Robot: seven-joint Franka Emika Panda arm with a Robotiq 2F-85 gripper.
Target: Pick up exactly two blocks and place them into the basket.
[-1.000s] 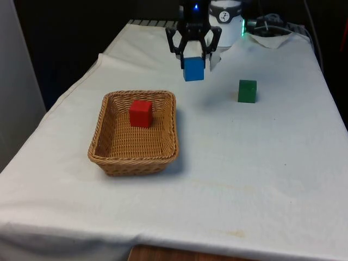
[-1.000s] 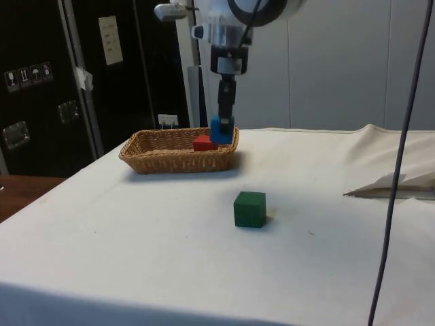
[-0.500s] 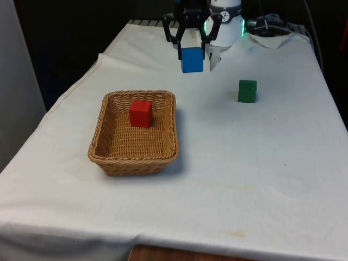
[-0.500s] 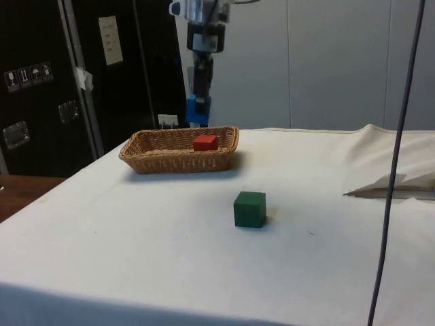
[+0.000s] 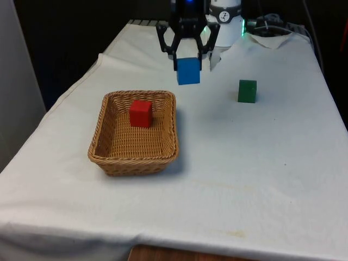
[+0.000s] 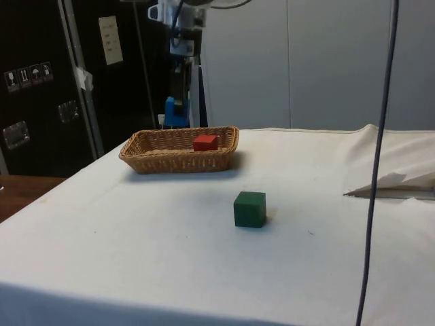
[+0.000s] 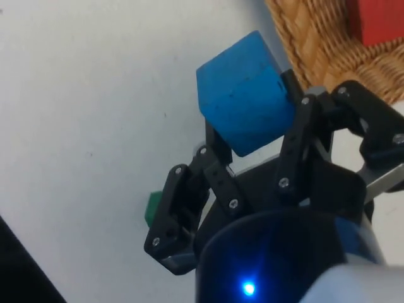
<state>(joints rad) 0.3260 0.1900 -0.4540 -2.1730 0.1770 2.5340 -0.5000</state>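
Blue block: a blue block (image 5: 188,71) is hanging in the air in the upper middle of the front view, clear of the cloth; in the side view (image 6: 174,112) it is showing at upper left, higher than the basket's far rim.
Pincer: the black pincer (image 5: 188,61) is closing its two fingers on opposite faces of the blue block and carrying it; the wrist view (image 7: 252,136) is showing the block wedged between them.
Basket: a wicker basket (image 5: 106,147) is sitting left of centre in the front view, below and to the left of the lifted block.
Red block: a red block (image 5: 141,113) is lying inside the basket, towards its far end.
Green block: a green block (image 5: 247,91) is resting on the bench (image 5: 255,179) right of centre, well apart from the basket and from the pincer.
Bench: its white cloth is creasing into folds at the upper right corner.
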